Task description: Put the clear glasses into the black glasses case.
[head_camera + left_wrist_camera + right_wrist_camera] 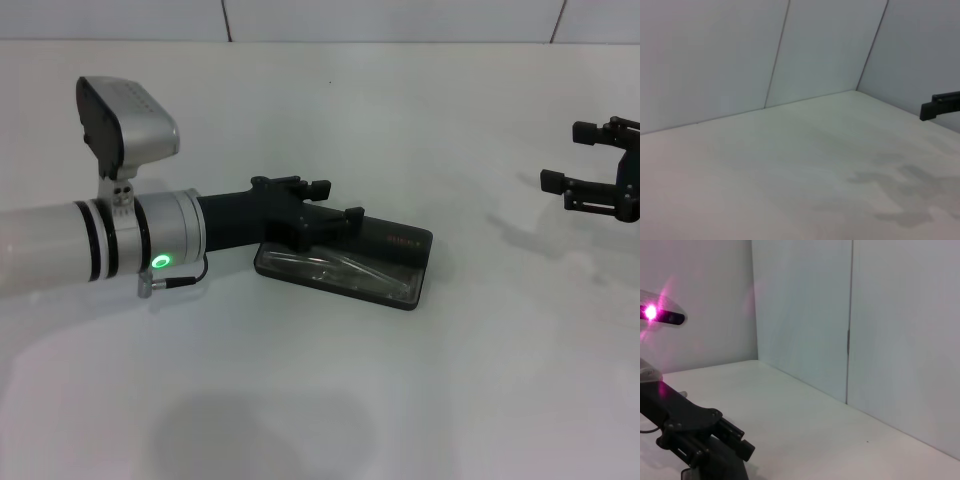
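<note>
Clear glasses under left claw

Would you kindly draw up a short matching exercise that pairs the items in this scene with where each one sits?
Things:
1. clear glasses
2. black glasses case
3. left pincer
4. right pincer

Places:
A. raised above the table at the far right, away from the case
B. lying inside the open case
C. flat on the white table, near the middle
D. just over the back left edge of the case

Pairs: 1-B, 2-C, 3-D, 4-A
</note>
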Controlling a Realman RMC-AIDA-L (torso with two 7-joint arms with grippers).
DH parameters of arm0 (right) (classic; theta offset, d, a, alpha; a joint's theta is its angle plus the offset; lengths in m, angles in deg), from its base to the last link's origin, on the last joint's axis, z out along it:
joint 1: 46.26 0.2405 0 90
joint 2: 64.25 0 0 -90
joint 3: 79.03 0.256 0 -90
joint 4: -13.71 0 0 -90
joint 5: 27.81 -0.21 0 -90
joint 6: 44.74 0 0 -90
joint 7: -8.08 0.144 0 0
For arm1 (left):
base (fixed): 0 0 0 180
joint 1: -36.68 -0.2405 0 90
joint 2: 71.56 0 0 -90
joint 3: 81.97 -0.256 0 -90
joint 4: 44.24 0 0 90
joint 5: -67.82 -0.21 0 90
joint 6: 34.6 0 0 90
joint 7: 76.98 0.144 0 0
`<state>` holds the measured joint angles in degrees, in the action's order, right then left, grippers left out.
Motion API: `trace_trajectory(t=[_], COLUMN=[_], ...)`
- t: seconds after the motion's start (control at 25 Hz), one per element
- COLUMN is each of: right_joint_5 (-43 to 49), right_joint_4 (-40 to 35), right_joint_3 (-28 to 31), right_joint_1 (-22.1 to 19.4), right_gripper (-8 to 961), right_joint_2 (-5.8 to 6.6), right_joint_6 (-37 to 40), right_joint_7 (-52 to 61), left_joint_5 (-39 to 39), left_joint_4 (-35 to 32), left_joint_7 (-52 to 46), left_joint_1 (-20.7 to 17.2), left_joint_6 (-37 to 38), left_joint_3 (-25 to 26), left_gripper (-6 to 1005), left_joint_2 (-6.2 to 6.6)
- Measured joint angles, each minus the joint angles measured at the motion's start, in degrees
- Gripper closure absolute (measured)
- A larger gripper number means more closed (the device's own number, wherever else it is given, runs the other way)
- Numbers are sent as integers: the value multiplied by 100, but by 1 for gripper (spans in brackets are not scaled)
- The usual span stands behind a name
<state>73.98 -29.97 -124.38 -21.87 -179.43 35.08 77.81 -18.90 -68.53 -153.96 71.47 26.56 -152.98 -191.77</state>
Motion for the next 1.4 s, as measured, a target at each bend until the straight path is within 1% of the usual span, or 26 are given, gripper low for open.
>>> trace_trajectory(t=[0.48, 1.28, 1.4], right_joint_5=[-2, -7, -102], right_joint_4=[0, -60, -188], right_joint_3=[0, 0, -1], right_joint_1=[-11, 92, 106], right_gripper=[177, 177, 177], right_joint_2=[-5, 8, -6], right_joint_6=[-9, 12, 532], right_joint_7=[2, 5, -3], left_joint_5=[121, 170, 721], left_joint_4=[64, 147, -17], left_joint_7=[396, 653, 1234], left_joint_1=[-139, -245, -373], left_joint_6=[12, 70, 1174], left_joint_3=[0, 0, 8], left_gripper=[337, 337, 337], left_joint_2=[-15, -11, 26])
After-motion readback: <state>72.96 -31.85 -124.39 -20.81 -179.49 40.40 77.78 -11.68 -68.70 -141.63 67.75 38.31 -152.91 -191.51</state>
